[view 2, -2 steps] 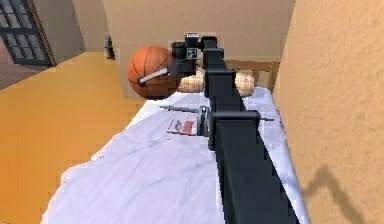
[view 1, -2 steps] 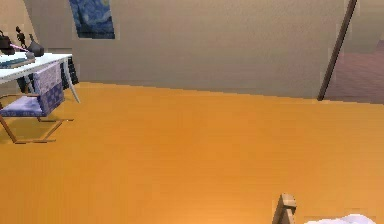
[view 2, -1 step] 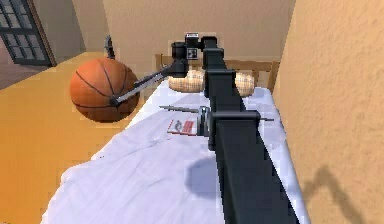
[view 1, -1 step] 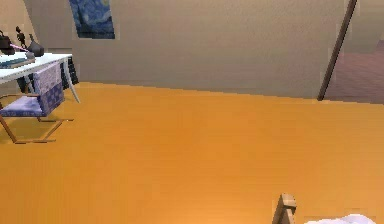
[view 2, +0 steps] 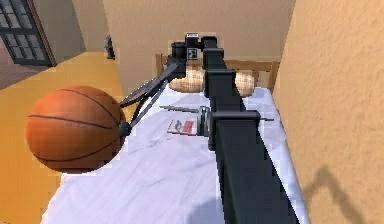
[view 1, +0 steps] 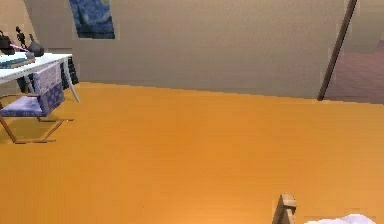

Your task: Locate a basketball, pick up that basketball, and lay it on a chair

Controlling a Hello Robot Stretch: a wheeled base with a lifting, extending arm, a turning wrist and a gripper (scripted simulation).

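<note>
step: carry to chair | claw (view 2: 128, 118) holds basketball (view 2: 75, 128) above bed (view 2: 170, 170) | next: turn, drive to chair (view 1: 38, 95) by worktop (view 1: 28, 66), lower onto seat

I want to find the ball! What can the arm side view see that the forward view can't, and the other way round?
Arm side view: the arm, its gripper holding the basketball, and pillows on a white-sheeted bed. Forward view: a chair by a white desk, a blue painting, and a doorway. Both: orange floor, beige walls, and probably that bed, whose corner peeks in at the forward view's bottom right.
</note>
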